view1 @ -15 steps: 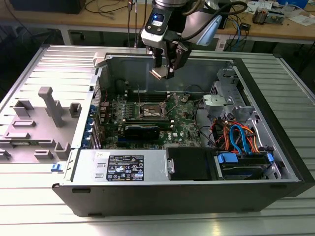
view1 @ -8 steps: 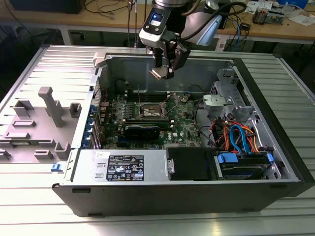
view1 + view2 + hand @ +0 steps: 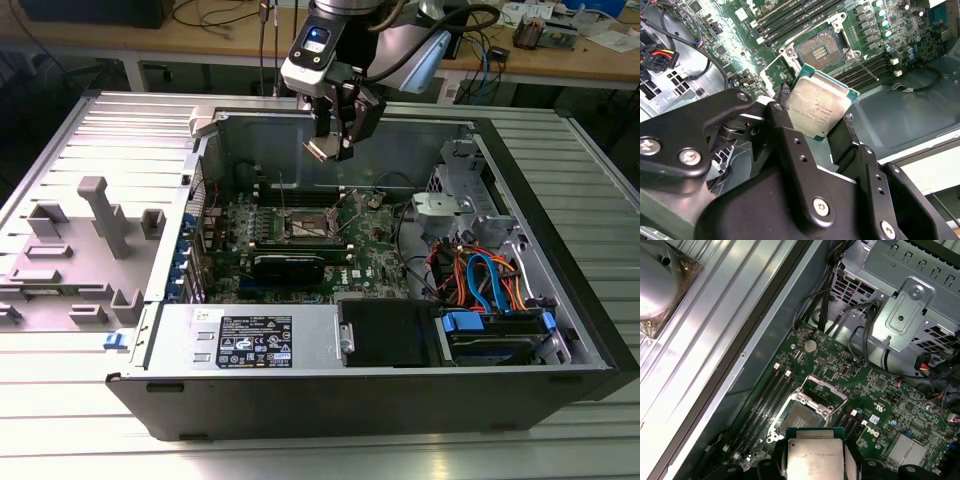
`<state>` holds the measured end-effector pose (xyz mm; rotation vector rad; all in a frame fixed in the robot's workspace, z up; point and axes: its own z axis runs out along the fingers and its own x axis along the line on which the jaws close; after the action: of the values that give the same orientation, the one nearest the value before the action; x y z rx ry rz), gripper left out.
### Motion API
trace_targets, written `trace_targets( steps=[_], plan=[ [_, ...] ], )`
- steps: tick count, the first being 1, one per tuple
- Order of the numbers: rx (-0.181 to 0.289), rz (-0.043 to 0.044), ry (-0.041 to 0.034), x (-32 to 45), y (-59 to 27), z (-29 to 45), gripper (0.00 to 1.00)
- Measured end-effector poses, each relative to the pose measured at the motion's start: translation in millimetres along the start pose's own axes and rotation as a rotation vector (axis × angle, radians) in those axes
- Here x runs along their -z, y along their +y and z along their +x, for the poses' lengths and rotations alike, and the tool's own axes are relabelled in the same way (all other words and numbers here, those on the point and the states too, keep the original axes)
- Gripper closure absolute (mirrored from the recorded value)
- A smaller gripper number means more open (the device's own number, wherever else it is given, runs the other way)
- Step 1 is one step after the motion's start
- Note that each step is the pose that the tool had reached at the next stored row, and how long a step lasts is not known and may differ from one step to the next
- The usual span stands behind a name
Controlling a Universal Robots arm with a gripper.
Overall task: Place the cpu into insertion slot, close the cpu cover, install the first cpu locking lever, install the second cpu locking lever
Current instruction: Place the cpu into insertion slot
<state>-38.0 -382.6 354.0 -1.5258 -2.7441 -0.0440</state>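
My gripper [image 3: 330, 147] hangs above the open computer case, shut on the cpu [image 3: 322, 149]. In both wrist views the cpu [image 3: 817, 104] [image 3: 815, 455] shows as a silver-grey square chip with a green edge, pinched at two sides by the black fingers [image 3: 785, 130]. Below it on the green board lies the insertion slot [image 3: 820, 48] [image 3: 802, 416], open, with its contact field bare. The cpu cover [image 3: 826, 390] stands raised at one side of the slot. A thin locking lever [image 3: 866, 68] sticks out beside the socket. In the exterior view the slot [image 3: 305, 226] sits a good way below the chip.
Long black memory slots [image 3: 867, 70] flank the socket. A metal drive cage [image 3: 455, 215] and coloured cables [image 3: 482, 275] fill the exterior view's right of the case, with the power supply [image 3: 250, 340] at its front. Grey fixtures [image 3: 100, 225] stand on the ribbed table at the exterior view's left.
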Motion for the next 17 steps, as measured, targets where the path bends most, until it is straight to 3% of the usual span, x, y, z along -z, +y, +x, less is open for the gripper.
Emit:
trace_targets(
  steps=[17],
  plan=[
    [-0.009,-0.0001,-0.0002,-0.1,0.0,0.0,0.45]
  ],
)
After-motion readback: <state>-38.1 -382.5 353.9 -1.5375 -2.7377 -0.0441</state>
